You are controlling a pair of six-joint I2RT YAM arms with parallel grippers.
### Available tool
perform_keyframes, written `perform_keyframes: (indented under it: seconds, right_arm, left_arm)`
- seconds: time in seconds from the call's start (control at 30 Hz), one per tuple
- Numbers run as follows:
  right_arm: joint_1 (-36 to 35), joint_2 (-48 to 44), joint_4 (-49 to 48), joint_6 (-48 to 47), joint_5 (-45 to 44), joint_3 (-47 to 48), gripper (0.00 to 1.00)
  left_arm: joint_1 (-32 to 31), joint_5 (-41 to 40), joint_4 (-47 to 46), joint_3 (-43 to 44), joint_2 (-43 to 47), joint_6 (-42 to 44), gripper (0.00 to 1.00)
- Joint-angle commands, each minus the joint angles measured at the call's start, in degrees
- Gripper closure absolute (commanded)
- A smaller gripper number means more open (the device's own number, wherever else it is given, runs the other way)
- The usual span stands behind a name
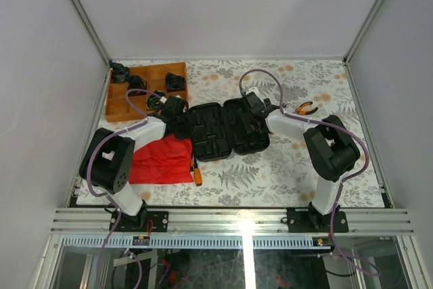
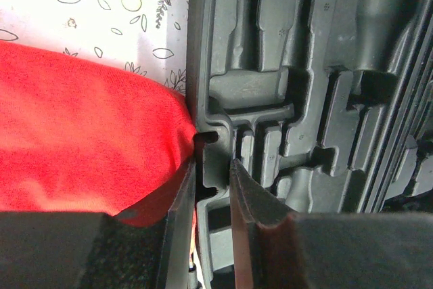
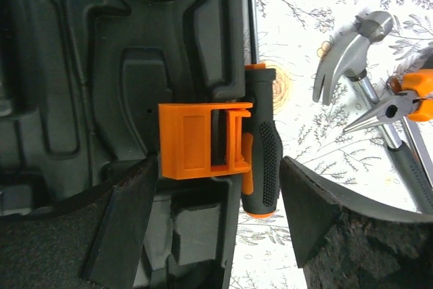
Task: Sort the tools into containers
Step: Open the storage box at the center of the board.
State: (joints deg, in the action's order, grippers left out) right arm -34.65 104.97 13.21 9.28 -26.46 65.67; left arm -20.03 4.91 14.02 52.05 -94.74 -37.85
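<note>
The black tool case [image 1: 226,128] lies open and flat at the table's middle, its moulded slots showing. My left gripper [image 1: 181,117] is at the case's left rim; in the left wrist view its jaws [image 2: 211,166] are closed narrowly on that rim [image 2: 203,109]. My right gripper [image 1: 261,117] is over the case's right edge. In the right wrist view it [image 3: 216,167] is open wide around the orange latch [image 3: 196,140] and an orange-and-black tool handle [image 3: 265,160] lying against the case. Orange-handled pliers [image 1: 306,108] [image 3: 406,99] lie to the right. A screwdriver [image 1: 197,174] lies beside the cloth.
A red cloth [image 1: 162,160] [image 2: 81,133] lies against the case's left side. A compartmented wooden tray [image 1: 145,89] with black parts stands at the back left. A hammer [image 3: 352,45] lies beside the pliers. The table has a floral cover [image 1: 270,174].
</note>
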Motion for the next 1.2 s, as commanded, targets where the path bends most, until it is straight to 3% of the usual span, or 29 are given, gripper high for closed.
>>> perform_keyframes:
  seconds: [0.0, 0.33, 0.67, 0.97, 1.17]
  right_arm:
    - [0.4, 0.5, 0.5, -1.7, -6.6, 2.8, 0.23]
    - [2.2, -3.9, 0.0, -1.5, -8.5, 1.5, 0.25]
    - [9.4, -8.8, 0.6, 2.5, -4.9, -1.8, 0.27]
    - [11.0, -13.3, -5.2, 2.1, 16.2, -7.4, 0.22]
    - [11.4, -13.9, -7.2, 3.6, 23.0, -8.0, 0.14]
  left_arm:
    - [0.5, -1.5, 5.2, -1.3, 0.3, 2.1, 1.00]
    - [0.5, -1.8, 5.5, -1.7, 0.7, 2.1, 1.00]
    - [0.5, -2.1, 5.9, -1.5, 1.0, 2.2, 1.00]
    - [0.6, -2.4, 6.3, -1.6, 0.9, 2.2, 1.00]
    - [0.6, -2.5, 6.5, -1.6, 1.2, 2.3, 1.00]
